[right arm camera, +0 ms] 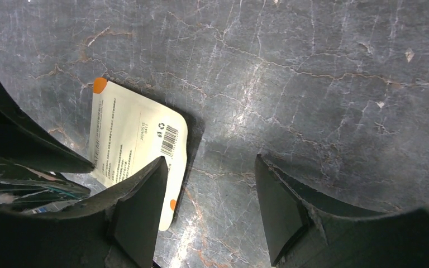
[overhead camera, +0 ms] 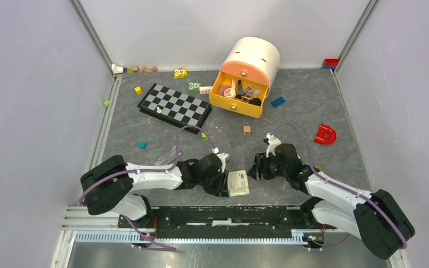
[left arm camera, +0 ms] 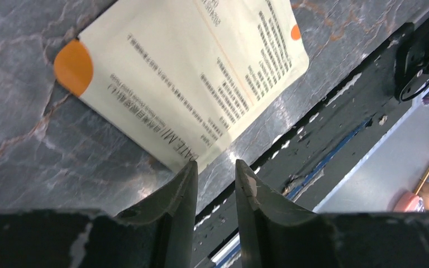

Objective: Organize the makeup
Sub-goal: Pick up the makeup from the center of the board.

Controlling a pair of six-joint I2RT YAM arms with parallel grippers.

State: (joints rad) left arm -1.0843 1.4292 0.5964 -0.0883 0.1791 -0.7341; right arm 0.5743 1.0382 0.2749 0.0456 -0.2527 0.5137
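Note:
A cream sachet (overhead camera: pixel 238 182) with orange corner dots and printed text lies flat on the grey table between my two grippers. In the left wrist view the sachet (left arm camera: pixel 184 72) has its near corner just beyond one fingertip of my left gripper (left arm camera: pixel 217 164). Those jaws stand a narrow gap apart with nothing between them. In the right wrist view my right gripper (right arm camera: pixel 209 159) is partly open over bare table, with the sachet (right arm camera: pixel 131 148) beside its left finger. More makeup (overhead camera: pixel 241 92) lies in the open yellow drawer (overhead camera: pixel 236 105) at the back.
The drawer belongs to a white round-topped box (overhead camera: pixel 252 56). A chessboard (overhead camera: pixel 174 104) lies at the back left. Toy bricks are scattered about: a red D (overhead camera: pixel 325 134), a blue brick (overhead camera: pixel 278 101), a wooden cube (overhead camera: pixel 247 129), a teal cube (overhead camera: pixel 142 144). The black base rail (overhead camera: pixel 223 215) runs along the near edge.

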